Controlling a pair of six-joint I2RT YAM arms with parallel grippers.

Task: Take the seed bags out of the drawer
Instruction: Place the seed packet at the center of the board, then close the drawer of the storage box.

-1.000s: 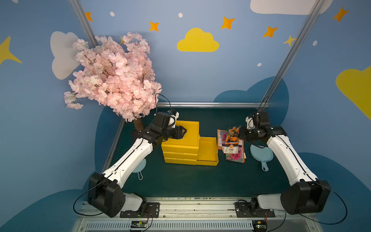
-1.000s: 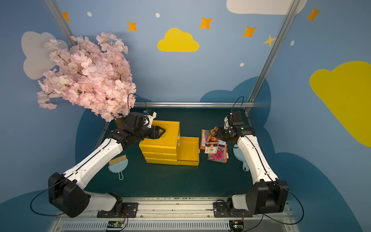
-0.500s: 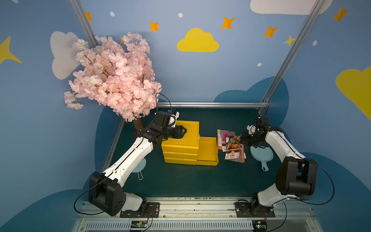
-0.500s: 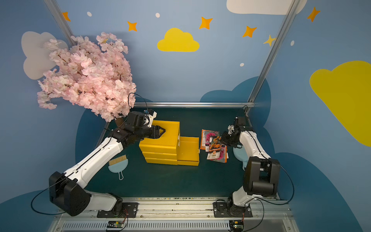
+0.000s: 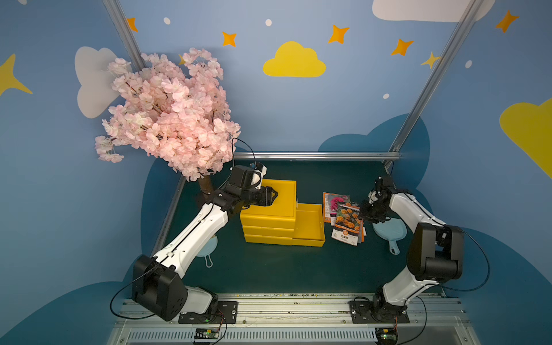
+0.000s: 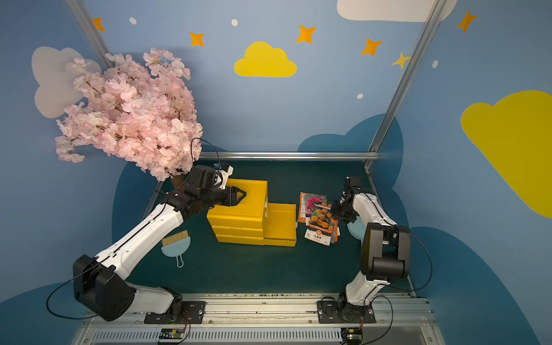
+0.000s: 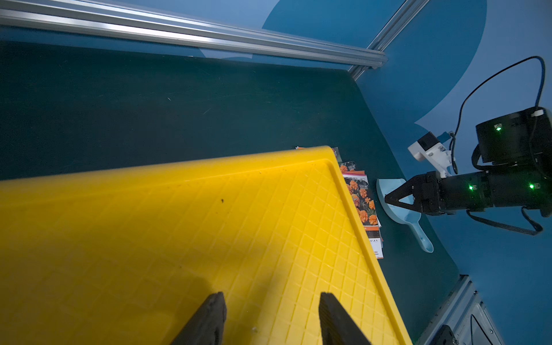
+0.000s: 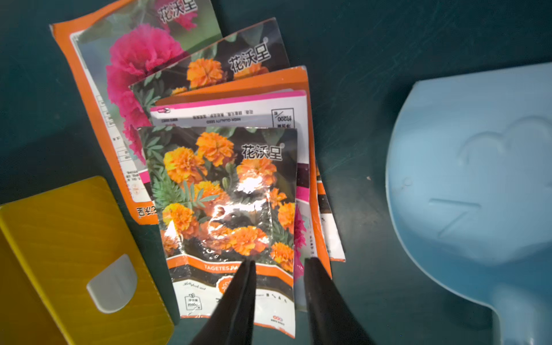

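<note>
While the right tool (image 8: 279, 261) hangs spread above the orange seed bag (image 8: 224, 194) — best rise straight, no snagging; left tool (image 7: 271, 295) likewise spread.

- We see a robot lab: left arm (image 5: 194, 236) and right arm (image 5: 415, 209) bolted to a metal rail (image 5: 298, 307).
- We see staged blue walls (image 5: 298, 119), painted cloud (image 5: 294, 61), stars (image 5: 338, 33).
</note>
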